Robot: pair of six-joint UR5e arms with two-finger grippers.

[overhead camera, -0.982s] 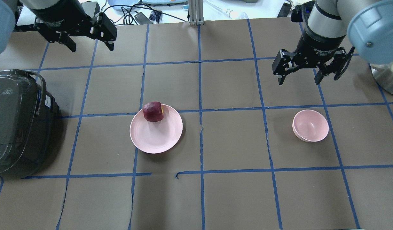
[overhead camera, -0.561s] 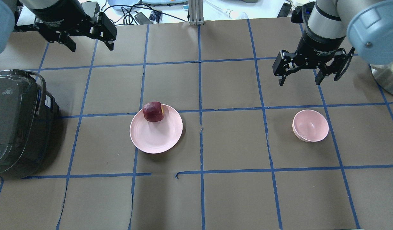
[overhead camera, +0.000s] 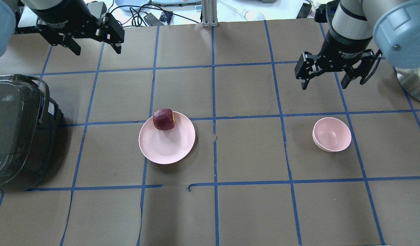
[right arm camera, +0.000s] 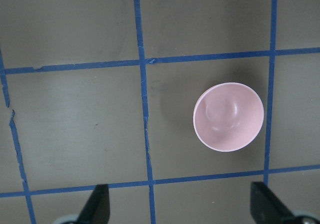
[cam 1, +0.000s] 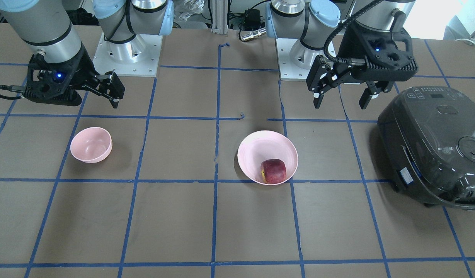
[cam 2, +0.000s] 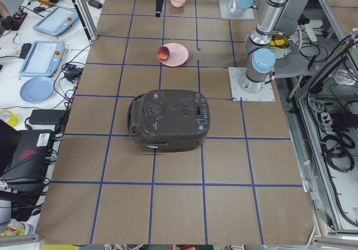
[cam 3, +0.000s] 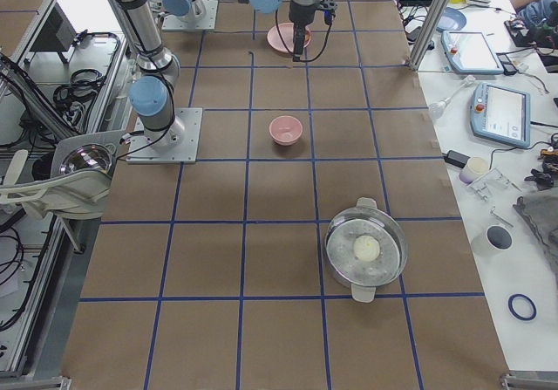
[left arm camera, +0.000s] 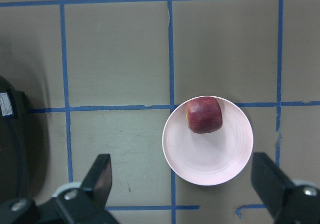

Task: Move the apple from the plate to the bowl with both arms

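The dark red apple (overhead camera: pixel 163 119) sits on the far rim of the pale pink plate (overhead camera: pixel 168 147), left of the table's middle; both show in the left wrist view, apple (left arm camera: pixel 204 115) on plate (left arm camera: pixel 210 159). The small pink bowl (overhead camera: pixel 332 134) stands empty on the right and shows in the right wrist view (right arm camera: pixel 228 116). My left gripper (overhead camera: pixel 97 51) is open and empty, high above the far left of the table, well away from the apple. My right gripper (overhead camera: pixel 324 86) is open and empty, raised beyond the bowl.
A dark rice cooker (overhead camera: pixel 18 130) sits at the left edge of the table. A metal pot (overhead camera: pixel 415 85) stands at the right edge. Cables and devices lie beyond the far edge. Brown paper with blue tape lines covers the table.
My right gripper has shifted slightly to the right and toward the table's far side, still open. The left gripper, apple, plate and bowl have not moved.
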